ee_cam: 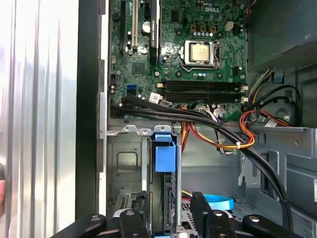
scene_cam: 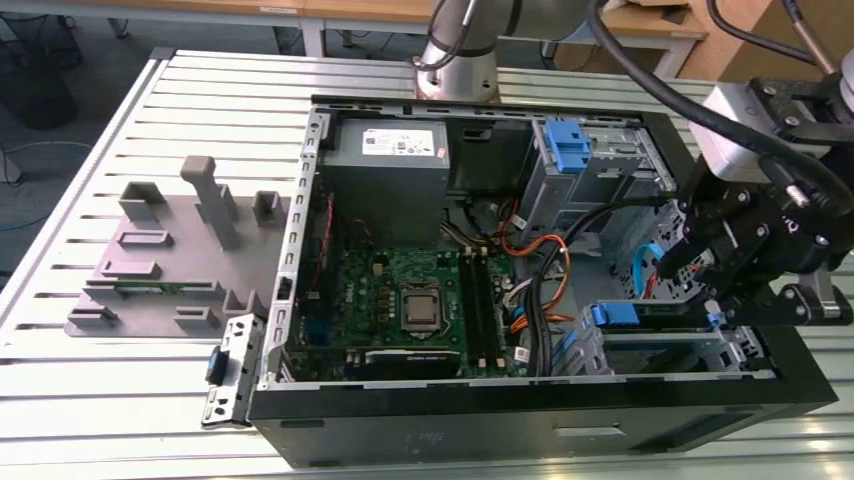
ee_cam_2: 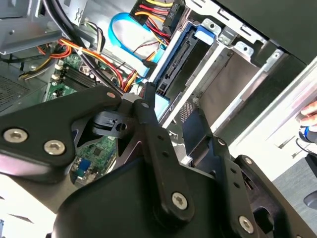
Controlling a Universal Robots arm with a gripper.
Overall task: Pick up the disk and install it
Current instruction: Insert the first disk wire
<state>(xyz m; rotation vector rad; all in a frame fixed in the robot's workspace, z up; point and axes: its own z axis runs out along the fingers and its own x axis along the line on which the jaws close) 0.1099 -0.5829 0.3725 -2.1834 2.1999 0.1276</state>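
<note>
The disk (ee_cam: 165, 198) stands on edge in the drive cage (scene_cam: 694, 345) at the front of the open computer case, on the exterior view's right. Its blue carrier tab (ee_cam: 164, 152) points toward the motherboard. In the exterior view the tab (scene_cam: 614, 315) shows at the cage's inner end. The second wrist view shows the disk's (ee_cam_2: 179, 59) dark connector edge, framed by blue rails. My gripper (ee_cam: 168, 218) hangs just over the cage, open, with one finger on each side of the disk and a cage rail. It is also in the exterior view (scene_cam: 707, 300).
Black and coloured cables (ee_cam: 223, 134) run across the case close beside the cage. A bare blue bracket (scene_cam: 567, 145) sits in the upper bay. The grey power-supply box (scene_cam: 387, 150) fills the back corner. A grey fixture (scene_cam: 174, 250) stands outside the case. A person's hand (ee_cam_2: 309, 115) is nearby.
</note>
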